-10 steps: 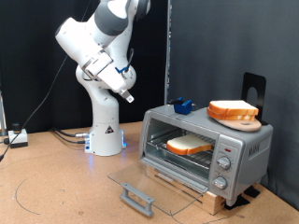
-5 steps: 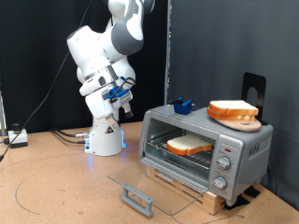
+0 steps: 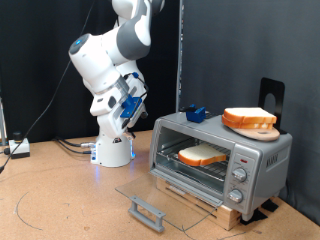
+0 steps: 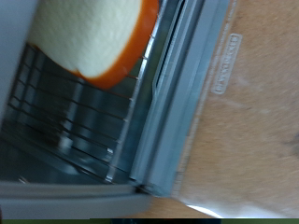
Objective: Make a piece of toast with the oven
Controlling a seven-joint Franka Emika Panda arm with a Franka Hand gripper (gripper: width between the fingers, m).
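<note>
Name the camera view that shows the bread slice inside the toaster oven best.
The exterior view: the whole slice shows lying flat on the rack inside the toaster oven, door open. The wrist view shows only part of it, cut off at the picture's edge, blurred, over the wire rack.

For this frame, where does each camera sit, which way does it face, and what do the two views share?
Exterior view: off the arm, facing the white arm, its gripper, and the boxy silver-grey toaster oven, glass door down.
Wrist view: on the hand, looking into the oven at its wire rack; no fingers show.
Shared: the cream, brown-crusted bread slice on the rack.
</note>
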